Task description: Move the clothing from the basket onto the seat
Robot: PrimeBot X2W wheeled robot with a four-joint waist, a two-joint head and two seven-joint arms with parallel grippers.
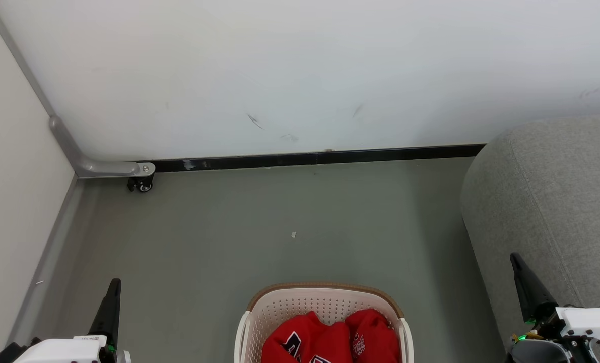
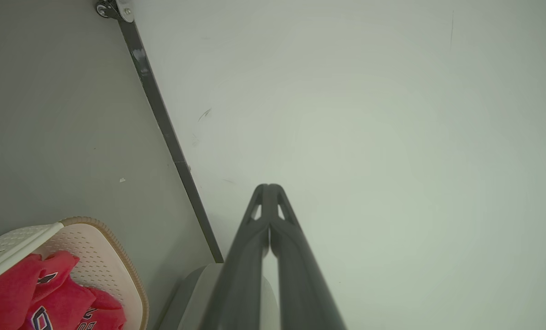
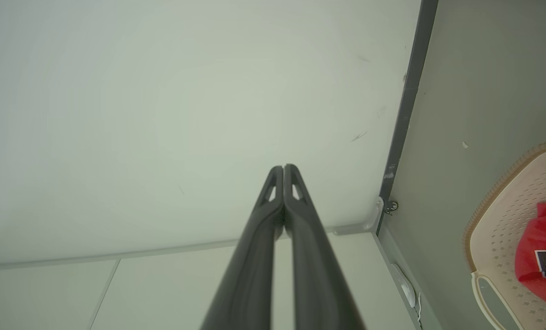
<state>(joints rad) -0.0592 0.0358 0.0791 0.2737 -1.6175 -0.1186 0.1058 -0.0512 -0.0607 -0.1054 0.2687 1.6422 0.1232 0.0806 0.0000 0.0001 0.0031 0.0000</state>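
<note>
The cream perforated basket [image 1: 325, 302] with a brown rim sits on the floor at the bottom centre of the head view. Red clothing [image 1: 332, 338] with black-and-white lettering lies bunched inside it. The light grey seat [image 1: 546, 201] rises at the right. My left gripper [image 1: 114, 285] stands shut at the lower left, well apart from the basket. My right gripper [image 1: 515, 259] stands shut at the lower right, in front of the seat. In the left wrist view the shut left gripper [image 2: 269, 187] points at the wall, with the basket [image 2: 112, 270] and clothing [image 2: 48, 298] at lower left. The right wrist view shows the shut right gripper [image 3: 284, 167], the basket [image 3: 502, 229] and clothing [image 3: 543, 256].
A white wall with a black baseboard [image 1: 310, 160] runs across the back. A pale partition on the left ends in a grey bracket with a small castor [image 1: 141, 184]. Grey floor [image 1: 279, 227] lies between the basket and the wall, with a small white scrap [image 1: 293, 234] on it.
</note>
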